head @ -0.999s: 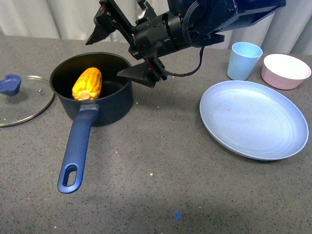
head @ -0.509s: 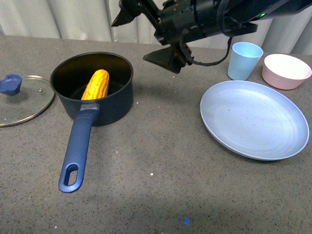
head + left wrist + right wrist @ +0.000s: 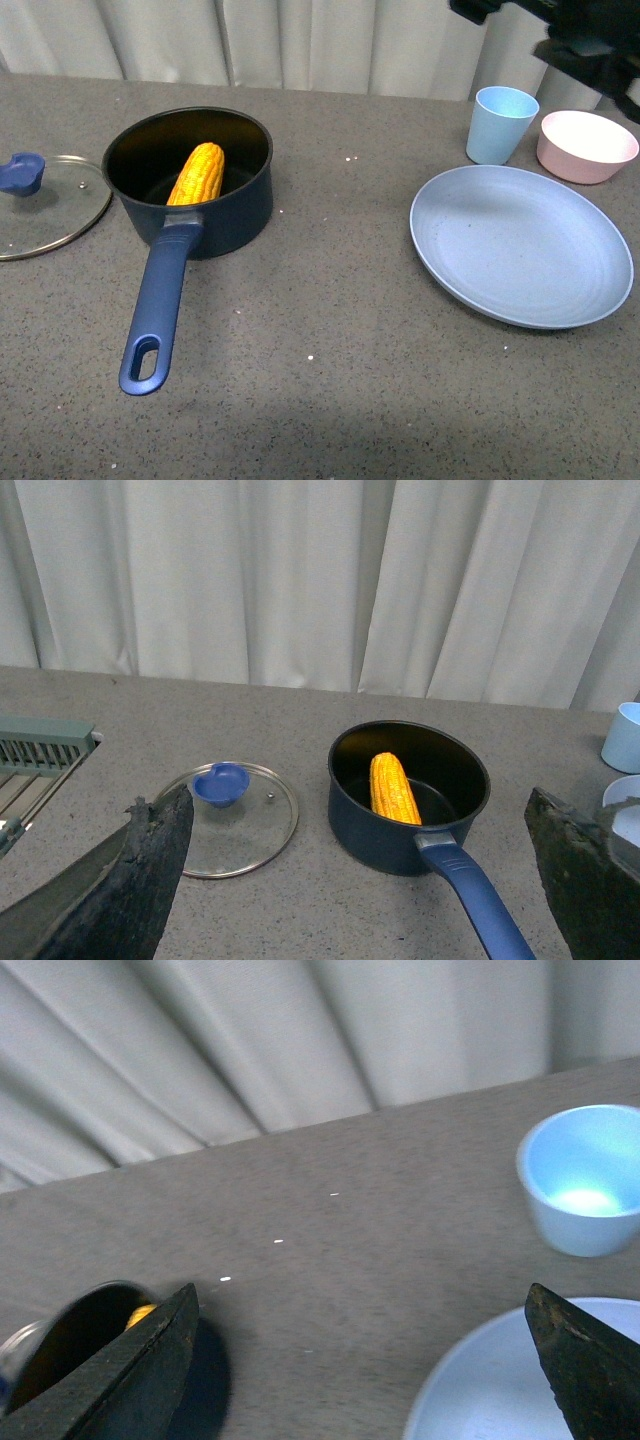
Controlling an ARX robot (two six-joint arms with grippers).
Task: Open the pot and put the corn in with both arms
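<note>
Since a moment ago the right arm has swung up and away from the pot [image 3: 190,185]; only a dark part of it shows at the top right corner of the front view. Nearest lies the pot's long blue handle [image 3: 155,310]. Inside the pot, the corn [image 3: 196,174] lies tilted against the handle-side wall. Left of the pot rests the glass lid [image 3: 45,205]. Far right of the pot sit the blue plate [image 3: 520,245], blue cup [image 3: 502,123] and pink bowl [image 3: 585,145]. The left gripper [image 3: 360,880] and right gripper [image 3: 365,1360] both stand spread wide, holding nothing.
</note>
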